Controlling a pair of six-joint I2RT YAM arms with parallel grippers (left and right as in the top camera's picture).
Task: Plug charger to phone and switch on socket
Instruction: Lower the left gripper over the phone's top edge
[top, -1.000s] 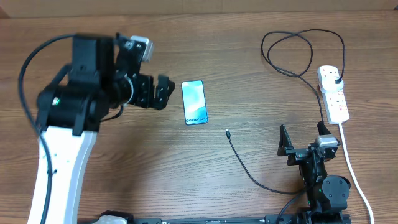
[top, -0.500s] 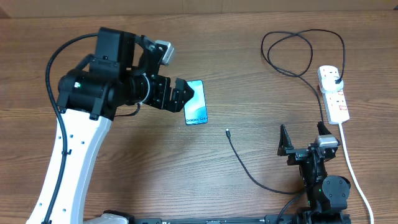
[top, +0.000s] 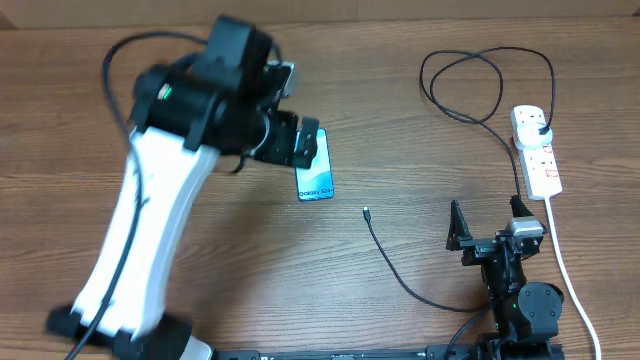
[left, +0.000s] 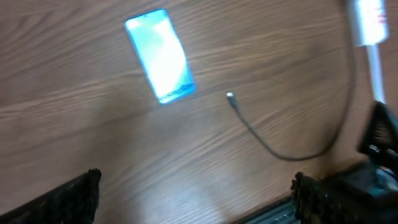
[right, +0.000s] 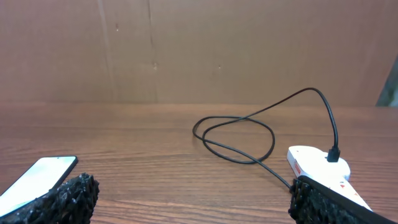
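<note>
Both grippers are held wide apart and empty; the charger's tip lies short of the phone.
By the near edge of the worktop (top: 250, 270), toward its right corner, the right gripper (top: 487, 222) is seen well above the wood, its fingers spread with nothing between them. The charger (top: 395, 270) is laid from there in a curve toward the middle, where its small tip is left bare on the wood, near the phone (top: 317, 180) but apart from it. The phone is laid flat about midway across, screen up, its lettered short edge nearest. The left gripper (top: 303, 145) is held above the phone's far end, fingers parted, with nothing gripped. The socket (top: 537, 150) is set along the right edge toward the far corner, with the black plug seated in its far end and the white cord (top: 565, 265) led back toward the near edge. Beyond it, the charger's slack is looped near the far edge.
</note>
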